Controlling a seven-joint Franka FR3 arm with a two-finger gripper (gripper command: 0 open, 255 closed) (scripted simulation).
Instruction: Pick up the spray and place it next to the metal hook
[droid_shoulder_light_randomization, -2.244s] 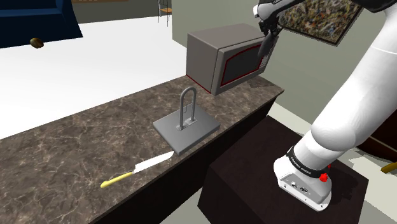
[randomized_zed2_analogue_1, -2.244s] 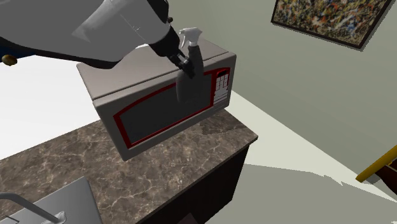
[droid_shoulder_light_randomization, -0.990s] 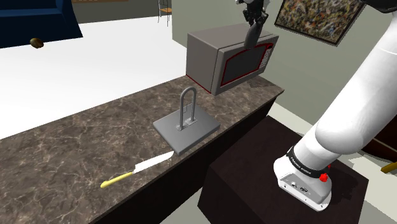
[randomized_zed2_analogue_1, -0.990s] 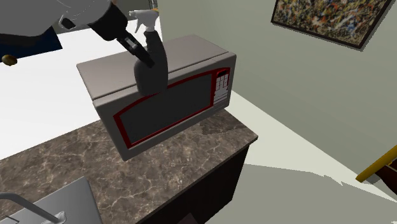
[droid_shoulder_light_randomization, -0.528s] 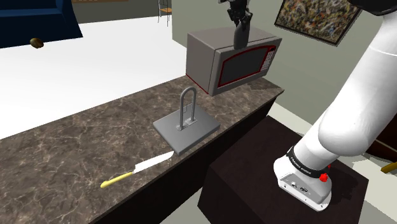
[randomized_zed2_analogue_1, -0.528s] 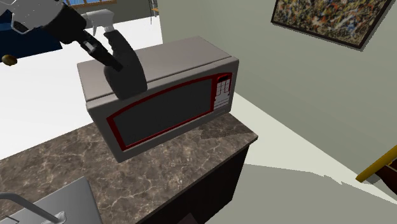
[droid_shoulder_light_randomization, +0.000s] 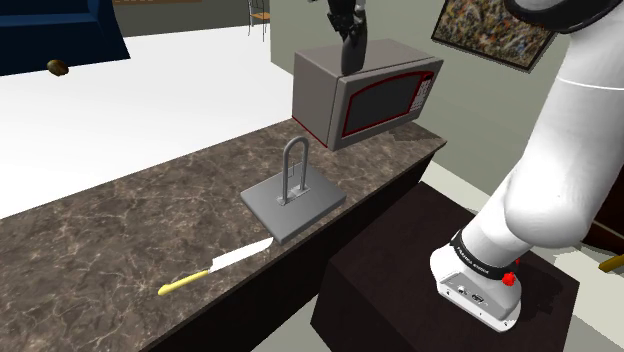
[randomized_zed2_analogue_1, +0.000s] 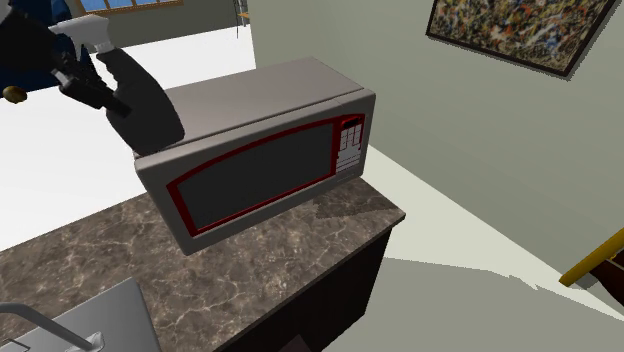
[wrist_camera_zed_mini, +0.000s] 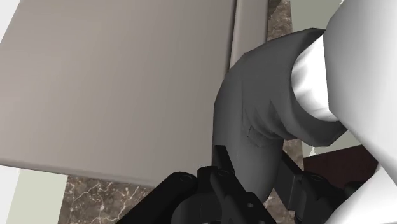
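Note:
A dark grey spray bottle (droid_shoulder_light_randomization: 351, 47) with a white nozzle (randomized_zed2_analogue_1: 86, 30) hangs tilted in the air above the microwave's (droid_shoulder_light_randomization: 365, 88) top. My gripper (droid_shoulder_light_randomization: 344, 14) is shut on the bottle near its neck. In the wrist view the bottle's body (wrist_camera_zed_mini: 254, 127) sits clasped between my fingers (wrist_camera_zed_mini: 222, 167), with the microwave's grey top (wrist_camera_zed_mini: 121, 83) below it. The metal hook (droid_shoulder_light_randomization: 295, 168) stands upright on a grey square base (droid_shoulder_light_randomization: 300, 205) on the marble counter (droid_shoulder_light_randomization: 110, 240), lower and to the shoulder view's left of the microwave. In the second exterior view my gripper (randomized_zed2_analogue_1: 88, 83) holds the bottle (randomized_zed2_analogue_1: 145, 100) above the microwave's left end.
The grey microwave (randomized_zed2_analogue_1: 260, 150) with red door trim stands at the counter's end. A knife (droid_shoulder_light_randomization: 215, 267) with a yellow handle lies on the counter near its front edge. The dark stand (droid_shoulder_light_randomization: 400, 290) sits beside the counter. A painting (randomized_zed2_analogue_1: 520, 30) hangs on the wall.
My gripper has carried the bottle towards the shoulder view's left, from in front of the microwave's door to above its top. The microwave has turned slightly on the counter.

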